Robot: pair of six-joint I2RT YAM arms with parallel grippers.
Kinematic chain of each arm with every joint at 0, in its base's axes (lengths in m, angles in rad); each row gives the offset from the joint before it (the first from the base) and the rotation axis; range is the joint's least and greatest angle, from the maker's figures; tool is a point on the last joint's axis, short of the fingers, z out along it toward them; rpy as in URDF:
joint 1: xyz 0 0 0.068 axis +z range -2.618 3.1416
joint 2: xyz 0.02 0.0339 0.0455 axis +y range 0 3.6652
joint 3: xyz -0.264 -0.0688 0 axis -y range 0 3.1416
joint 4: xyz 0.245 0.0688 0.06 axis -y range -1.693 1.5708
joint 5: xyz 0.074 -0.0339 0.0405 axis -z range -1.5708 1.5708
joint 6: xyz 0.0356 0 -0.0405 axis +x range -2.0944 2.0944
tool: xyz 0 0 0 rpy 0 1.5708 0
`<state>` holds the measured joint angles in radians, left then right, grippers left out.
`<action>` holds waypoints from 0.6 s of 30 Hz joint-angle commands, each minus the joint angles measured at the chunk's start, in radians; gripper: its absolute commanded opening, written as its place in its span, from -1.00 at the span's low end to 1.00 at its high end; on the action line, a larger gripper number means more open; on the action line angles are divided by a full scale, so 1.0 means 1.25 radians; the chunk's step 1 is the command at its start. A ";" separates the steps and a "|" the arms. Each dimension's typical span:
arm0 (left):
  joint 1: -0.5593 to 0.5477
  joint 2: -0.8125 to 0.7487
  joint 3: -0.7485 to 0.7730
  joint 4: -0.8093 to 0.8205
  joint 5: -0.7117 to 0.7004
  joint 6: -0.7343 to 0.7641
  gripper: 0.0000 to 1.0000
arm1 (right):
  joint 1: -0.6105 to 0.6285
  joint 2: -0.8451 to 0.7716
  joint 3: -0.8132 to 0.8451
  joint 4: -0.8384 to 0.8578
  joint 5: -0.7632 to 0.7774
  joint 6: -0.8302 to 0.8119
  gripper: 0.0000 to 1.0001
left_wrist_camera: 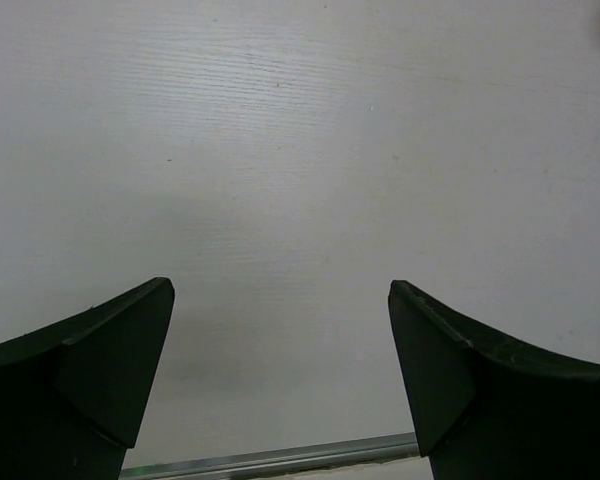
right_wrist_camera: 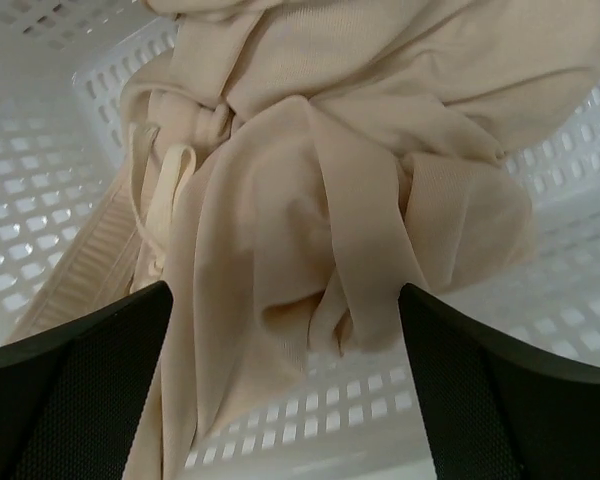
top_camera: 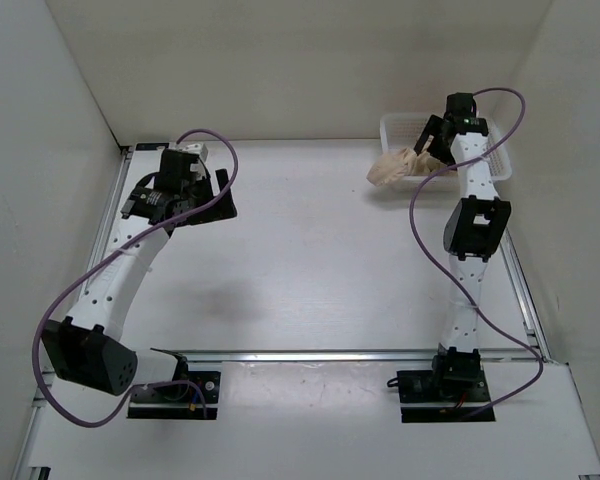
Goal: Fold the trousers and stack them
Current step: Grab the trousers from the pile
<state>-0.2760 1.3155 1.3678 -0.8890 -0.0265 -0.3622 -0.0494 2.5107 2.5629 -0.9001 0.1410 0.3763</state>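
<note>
The beige trousers (top_camera: 392,165) lie bunched up, part in the white mesh basket (top_camera: 500,165) at the back right and part spilling over its left rim onto the table. In the right wrist view the trousers (right_wrist_camera: 320,180) fill the frame, wrinkled, with a drawstring at the left, over the basket's mesh wall (right_wrist_camera: 40,200). My right gripper (top_camera: 428,145) hangs over the basket. It is open (right_wrist_camera: 283,290), with its jaws wide apart on either side of the fabric and not closed on it. My left gripper (top_camera: 180,208) is open (left_wrist_camera: 280,285) and empty above bare table at the back left.
White walls enclose the table on three sides. Metal rails run along the left edge (top_camera: 115,200), the right edge and the near edge (top_camera: 310,355). A rail (left_wrist_camera: 280,460) shows at the bottom of the left wrist view.
</note>
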 commanded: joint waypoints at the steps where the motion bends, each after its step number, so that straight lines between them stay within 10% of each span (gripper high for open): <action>1: 0.005 0.021 0.024 0.011 -0.027 0.012 1.00 | 0.005 0.035 0.049 0.089 0.017 -0.016 0.92; 8: 0.005 0.046 0.024 0.011 -0.027 0.005 1.00 | 0.005 0.095 0.061 0.132 -0.007 -0.031 0.53; 18: 0.005 0.034 0.043 -0.005 -0.011 -0.002 1.00 | 0.005 -0.029 0.084 0.157 -0.065 -0.008 -1.00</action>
<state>-0.2756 1.3952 1.3701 -0.8898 -0.0456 -0.3599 -0.0437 2.6335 2.6091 -0.7525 0.0811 0.3603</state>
